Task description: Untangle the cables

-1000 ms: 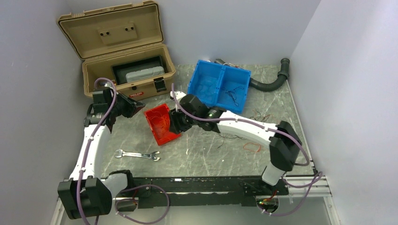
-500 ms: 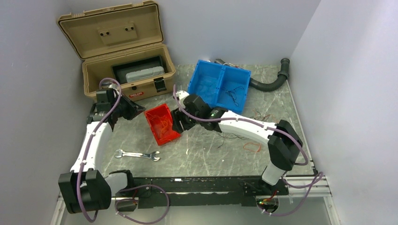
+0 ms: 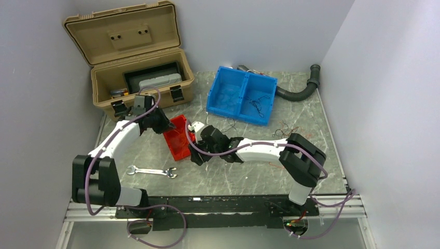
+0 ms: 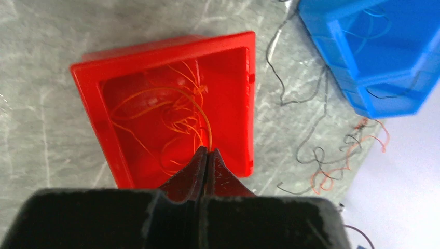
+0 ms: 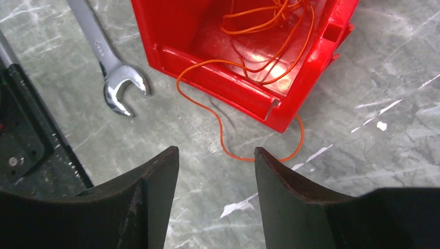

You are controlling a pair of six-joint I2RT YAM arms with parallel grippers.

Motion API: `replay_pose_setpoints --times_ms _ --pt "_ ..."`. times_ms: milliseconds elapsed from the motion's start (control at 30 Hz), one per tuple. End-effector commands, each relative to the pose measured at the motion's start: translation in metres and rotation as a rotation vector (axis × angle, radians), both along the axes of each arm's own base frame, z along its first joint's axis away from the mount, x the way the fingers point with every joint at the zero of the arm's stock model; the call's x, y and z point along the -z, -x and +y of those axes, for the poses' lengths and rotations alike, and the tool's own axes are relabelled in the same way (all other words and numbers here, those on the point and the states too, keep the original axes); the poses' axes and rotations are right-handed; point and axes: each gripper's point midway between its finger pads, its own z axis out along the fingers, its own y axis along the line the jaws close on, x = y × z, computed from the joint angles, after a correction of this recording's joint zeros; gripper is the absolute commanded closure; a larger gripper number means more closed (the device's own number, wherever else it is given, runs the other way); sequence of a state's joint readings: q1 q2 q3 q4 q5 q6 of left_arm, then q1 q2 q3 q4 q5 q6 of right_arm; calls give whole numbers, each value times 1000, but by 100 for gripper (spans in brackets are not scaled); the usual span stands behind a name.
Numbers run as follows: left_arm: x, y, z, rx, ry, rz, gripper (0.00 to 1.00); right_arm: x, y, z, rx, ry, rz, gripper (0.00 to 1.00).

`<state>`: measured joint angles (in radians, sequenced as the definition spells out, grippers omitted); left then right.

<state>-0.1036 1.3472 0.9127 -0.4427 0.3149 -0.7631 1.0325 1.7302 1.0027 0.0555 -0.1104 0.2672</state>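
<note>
White left arm [image 3: 117, 137] extends forward; black left gripper [image 4: 206, 154] has its 2 fingers pressed together. White right arm [image 3: 259, 149] reaches leftward, low; black right gripper [image 5: 215, 155] has fingers parted.

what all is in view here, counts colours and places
case: one, tan, open, far left
blue bin: one, two compartments, far middle
red bin: one, centre-left
orange wires: several, in red bin, one trailing out
black wires: few, right blue compartment
loose wires: several, black and orange, on table near blue bin
wrench: one, silver, near left
hose: one, black, far right
left claw: shut on an orange wire, over red bin
right claw: open, beside red bin
</note>
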Motion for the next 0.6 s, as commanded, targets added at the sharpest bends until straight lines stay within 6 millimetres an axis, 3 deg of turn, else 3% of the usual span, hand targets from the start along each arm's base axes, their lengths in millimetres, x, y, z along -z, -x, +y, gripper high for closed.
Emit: replay_pose_setpoints --times_ms 0,200,367,467,567 --pt "-2 -22 7 -7 -109 -45 100 -1 -13 19 0 -43 -132 43" --pt "16 -31 -3 25 -187 -7 100 20 -13 24 5 33 -172 43" --pt "34 -33 -8 49 -194 39 100 38 -12 16 16 87 -168 47" --pt "41 -34 -8 49 -196 52 100 41 -7 11 16 86 -158 71" --pt "43 -33 -6 49 -209 58 100 20 -5 11 20 46 -171 97"
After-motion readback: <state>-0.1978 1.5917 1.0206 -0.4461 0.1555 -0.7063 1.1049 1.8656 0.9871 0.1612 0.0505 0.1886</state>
